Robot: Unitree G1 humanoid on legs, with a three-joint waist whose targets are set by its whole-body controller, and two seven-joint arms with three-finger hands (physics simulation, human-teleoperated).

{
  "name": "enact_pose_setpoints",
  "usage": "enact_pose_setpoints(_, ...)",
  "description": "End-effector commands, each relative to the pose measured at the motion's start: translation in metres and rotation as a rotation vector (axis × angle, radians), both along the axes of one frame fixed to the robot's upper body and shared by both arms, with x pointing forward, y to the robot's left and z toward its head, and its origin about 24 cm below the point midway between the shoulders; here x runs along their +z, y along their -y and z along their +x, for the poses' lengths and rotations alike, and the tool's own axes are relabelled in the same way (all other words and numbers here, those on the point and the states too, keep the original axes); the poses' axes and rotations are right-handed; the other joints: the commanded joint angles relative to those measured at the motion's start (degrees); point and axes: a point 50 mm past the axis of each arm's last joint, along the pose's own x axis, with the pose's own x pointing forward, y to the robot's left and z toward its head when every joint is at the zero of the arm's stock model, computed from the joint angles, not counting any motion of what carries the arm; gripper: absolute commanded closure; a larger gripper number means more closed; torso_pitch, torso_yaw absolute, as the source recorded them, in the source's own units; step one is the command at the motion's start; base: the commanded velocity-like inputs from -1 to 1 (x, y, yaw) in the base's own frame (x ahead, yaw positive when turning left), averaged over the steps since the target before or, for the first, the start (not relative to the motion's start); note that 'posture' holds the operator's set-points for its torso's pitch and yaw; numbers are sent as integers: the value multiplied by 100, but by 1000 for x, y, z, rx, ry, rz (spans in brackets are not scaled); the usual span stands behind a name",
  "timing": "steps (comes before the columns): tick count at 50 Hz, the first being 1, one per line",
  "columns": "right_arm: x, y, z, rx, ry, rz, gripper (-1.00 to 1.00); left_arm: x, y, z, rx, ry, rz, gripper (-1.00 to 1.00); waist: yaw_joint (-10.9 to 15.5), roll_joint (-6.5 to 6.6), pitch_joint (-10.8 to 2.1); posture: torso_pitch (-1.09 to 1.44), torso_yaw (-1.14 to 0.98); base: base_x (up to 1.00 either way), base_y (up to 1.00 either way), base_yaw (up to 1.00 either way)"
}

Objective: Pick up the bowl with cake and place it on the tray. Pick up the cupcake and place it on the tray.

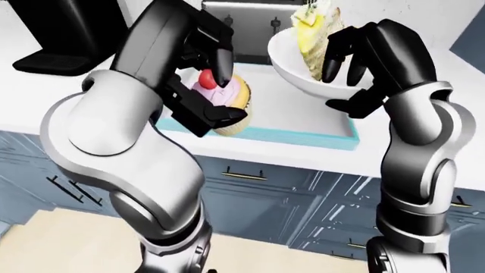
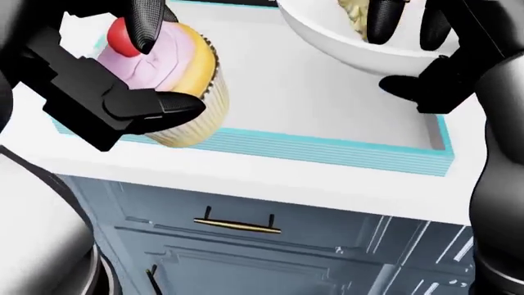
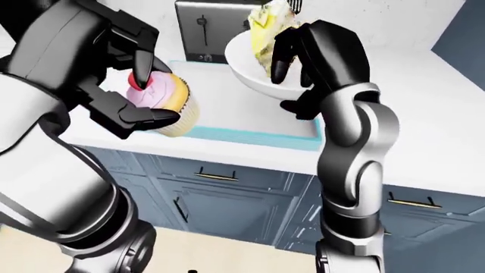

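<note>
My left hand [image 2: 143,67] is shut on the cupcake [image 2: 176,92], which has pink frosting, a red cherry and a pale wrapper, and holds it over the near left edge of the tray [image 2: 327,157]. The tray is white with a turquoise rim and lies on the white counter [image 2: 270,184]. In the air above the tray's far right part hangs the white bowl [image 3: 246,71] with its yellow cake slice [image 3: 265,34]. My right hand [image 3: 295,62] grips that bowl, fingers over the rim and thumb under it.
A toaster [image 3: 204,28] stands beyond the tray, and a black appliance [image 1: 68,34] sits at the counter's far left. Grey-blue cabinet drawers with brass handles [image 2: 238,226] run below the counter edge. Light wooden floor [image 1: 68,244] shows at the bottom.
</note>
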Motion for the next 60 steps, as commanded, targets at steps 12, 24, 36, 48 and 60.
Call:
enact_pose_setpoints(12,16,5,-9,-36,95,8,100,12,-3,-5,12,52,4,100,-115,156,-219,0,0,0,0,0)
enact_pose_setpoints(24,19,9,-14,-43,97,23,100,17,1,-5,7,58,10,100,71,-9,-167,0,0,1,0,0)
enact_pose_setpoints(36,19,11,-17,-48,96,20,100,15,0,-4,6,54,9,100,48,-150,-82,0,0,20,0,0)
enact_pose_setpoints(48,22,10,-23,-39,107,11,100,14,0,-5,6,54,10,100,7,139,-188,0,0,6,0,0)
enact_pose_setpoints(60,25,14,-43,-38,126,-3,100,21,-3,-8,11,67,11,100,49,8,-136,0,0,0,0,0)
